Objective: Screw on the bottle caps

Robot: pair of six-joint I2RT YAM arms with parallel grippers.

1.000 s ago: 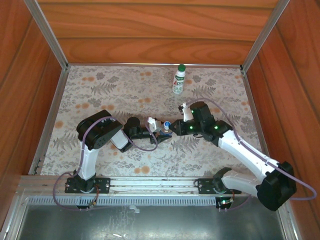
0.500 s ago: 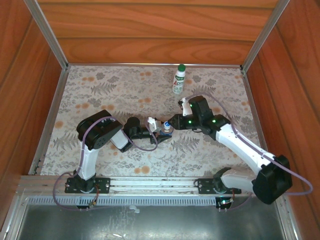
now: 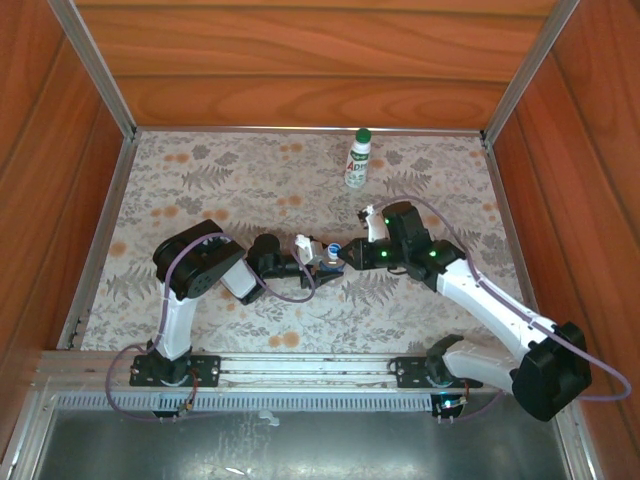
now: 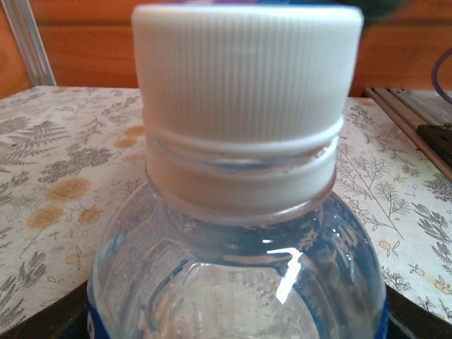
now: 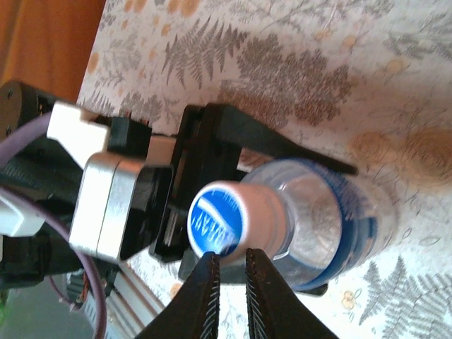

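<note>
Right wrist camera gave me detail too small to read overhead: the right gripper (image 5: 230, 274) had its fingers pressed together on nothing, tips just beside the blue-topped cap (image 5: 215, 226) seated on the clear bottle (image 5: 321, 219). Left wrist showed that cap's ribbed white side. Overhead, the left gripper (image 3: 322, 262) pinched the bottle mid-mat (image 3: 200, 170). The white bottle (image 3: 356, 166), green cap (image 3: 363, 134) on, stood well apart by the far edge.
</note>
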